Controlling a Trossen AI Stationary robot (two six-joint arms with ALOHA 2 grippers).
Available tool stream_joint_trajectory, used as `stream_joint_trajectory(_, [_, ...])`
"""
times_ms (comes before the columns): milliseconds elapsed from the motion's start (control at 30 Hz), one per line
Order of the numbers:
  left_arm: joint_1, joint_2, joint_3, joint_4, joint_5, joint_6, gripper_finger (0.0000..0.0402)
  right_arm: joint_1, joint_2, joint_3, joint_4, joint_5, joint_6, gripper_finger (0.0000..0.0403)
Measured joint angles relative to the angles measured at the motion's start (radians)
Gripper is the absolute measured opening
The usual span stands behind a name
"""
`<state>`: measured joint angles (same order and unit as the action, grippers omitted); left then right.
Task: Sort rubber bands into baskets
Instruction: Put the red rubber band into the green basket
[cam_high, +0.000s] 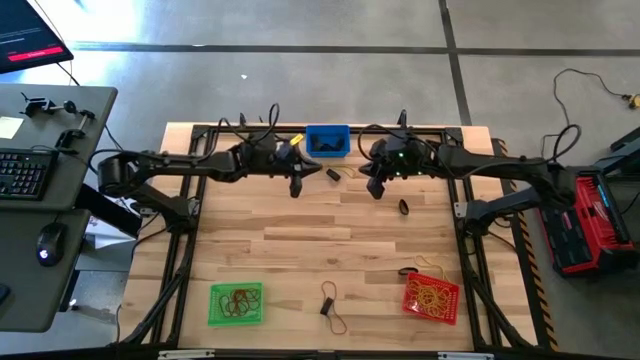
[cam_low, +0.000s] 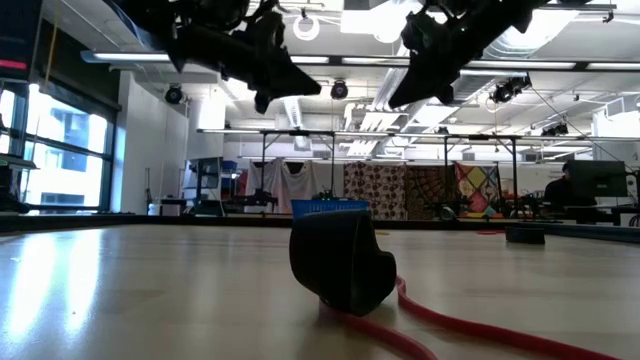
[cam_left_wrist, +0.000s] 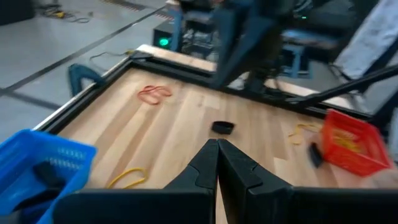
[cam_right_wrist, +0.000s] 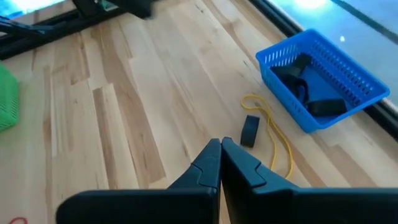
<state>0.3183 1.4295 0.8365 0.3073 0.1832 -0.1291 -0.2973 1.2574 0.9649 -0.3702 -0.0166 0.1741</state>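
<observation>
High view shows both arms raised near the blue basket (cam_high: 327, 141) at twelve o'clock, left gripper (cam_high: 296, 188) and right gripper (cam_high: 377, 190) with fingers together and empty. Loose rubber bands (cam_high: 331, 306) lie on the bench (cam_high: 300, 240) at six o'clock, between the green basket (cam_high: 237, 304) and red basket (cam_high: 431, 297), so I judge a new pick is due: open, then descend on one band.

The setting is an open industrial lab. Indicators: polished concrete floor (cam_high: 300, 25), exposed ceiling ducts (cam_low: 560, 60), a wooden bench (cam_high: 300, 230) in a black frame, a desk with keyboard (cam_high: 22, 172), and patterned cloths (cam_low: 400, 190) hung behind.
</observation>
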Motion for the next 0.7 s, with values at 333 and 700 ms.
stream_joint_trajectory(333, [0.01, -0.057, -0.172, 0.17, 0.067, -0.08, 0.0, -0.099, 0.003, 0.0, -0.206, 0.095, 0.195, 0.0053])
stream_joint_trajectory(700, [0.021, -0.265, -0.304, 0.157, -0.013, -0.096, 0.0, -0.312, 0.018, 0.0, -0.435, 0.253, 0.32, 0.0121])
